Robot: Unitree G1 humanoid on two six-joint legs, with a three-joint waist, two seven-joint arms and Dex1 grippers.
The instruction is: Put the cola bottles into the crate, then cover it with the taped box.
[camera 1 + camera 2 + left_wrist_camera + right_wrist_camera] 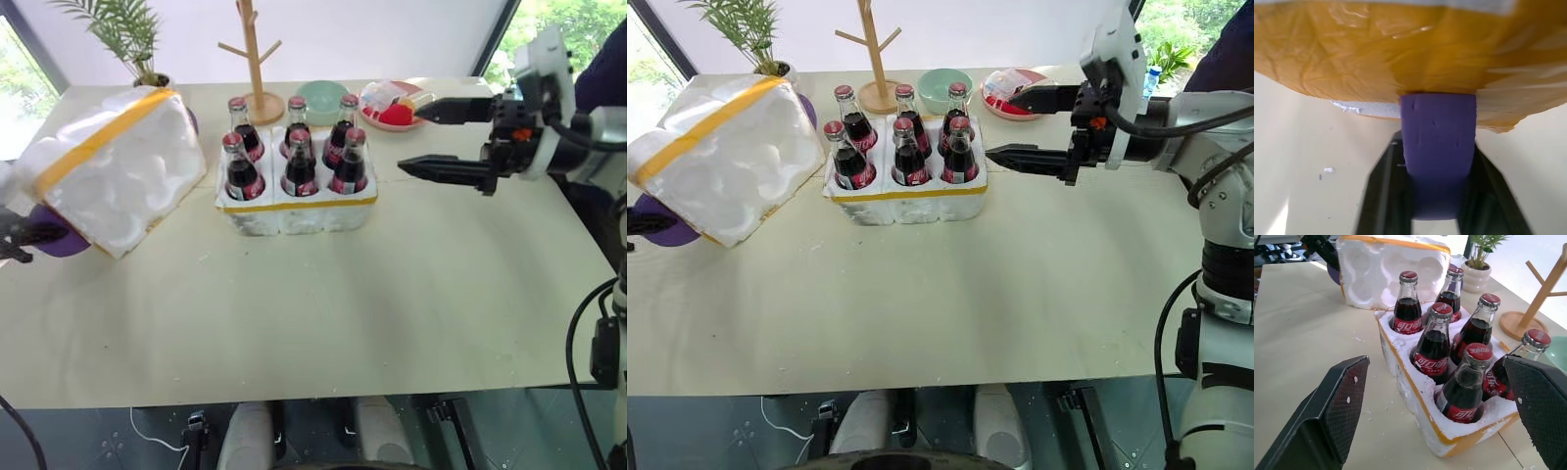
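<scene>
**Bottles seated, lid tilted on the table's left side**

Six cola bottles [298, 147] stand upright in the crate [294, 211], one per well, in two rows of three, so the loading step looks finished and only the covering remains. One taped box [113, 166] sits close by to the left of the crate, tipped so its hollow, moulded underside faces the bottles; that tilt probably comes from the left gripper [1437, 196], whose two black fingers are clamped together on a purple tab [1439, 152] just under the box's yellow tape, likely a handle for lifting it over. The right gripper [446, 137] hovers just beside the crate's right end with its fingers spread wide and nothing between them, seemingly ready to steady the crate or take the box's other side.
</scene>
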